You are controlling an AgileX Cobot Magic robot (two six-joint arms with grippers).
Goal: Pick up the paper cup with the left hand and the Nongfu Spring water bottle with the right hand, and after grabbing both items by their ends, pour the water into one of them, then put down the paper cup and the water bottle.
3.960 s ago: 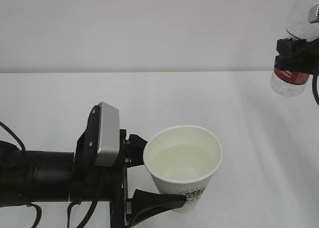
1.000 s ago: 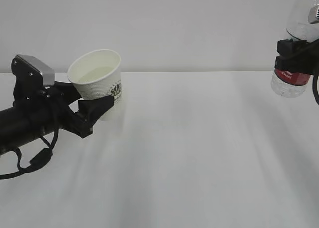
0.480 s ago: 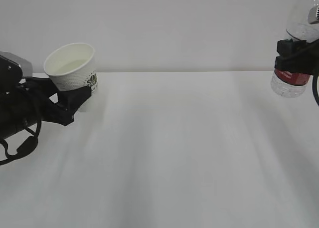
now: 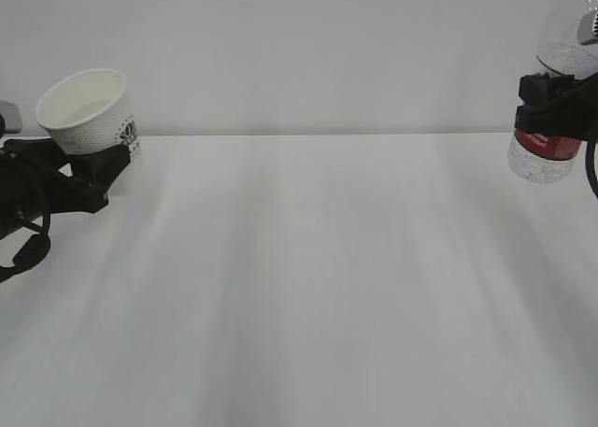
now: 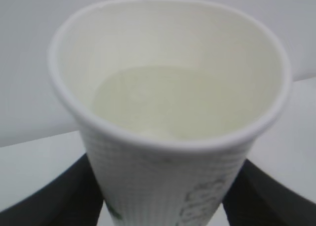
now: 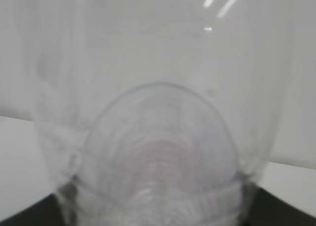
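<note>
In the exterior view, the small white tapered paper cup (image 4: pixel 91 114) with the dark logo is pinched low on its wall by the black two-fingered left end effector (image 4: pixel 98 170) at the far left edge, raised off the white table (image 4: pixel 308 277). The cup is tipped slightly, its mouth turned up and toward the camera, presumably so that the liquid stays inside while it is carried. At the far right, the clear ribbed plastic water bottle (image 4: pixel 547 119) with the red label is clamped across its label band by the black right end effector (image 4: pixel 556 100), hanging clear of the table and well apart from the cup. The table is bare and matte white, and a plain pale wall (image 4: pixel 308 44) is seen behind it.

In the left wrist view, the paper cup (image 5: pixel 170 117) fills the frame directly ahead of the end effector, with a dark finger pressed against each side of its base. Pale, clear water (image 5: pixel 163 105) is seen lying in the bottom.

In the right wrist view, the bottle (image 6: pixel 158 117) is held close before the lens, its transparent wall blurred; dark finger tips are glimpsed at both lower corners, closed on it.
</note>
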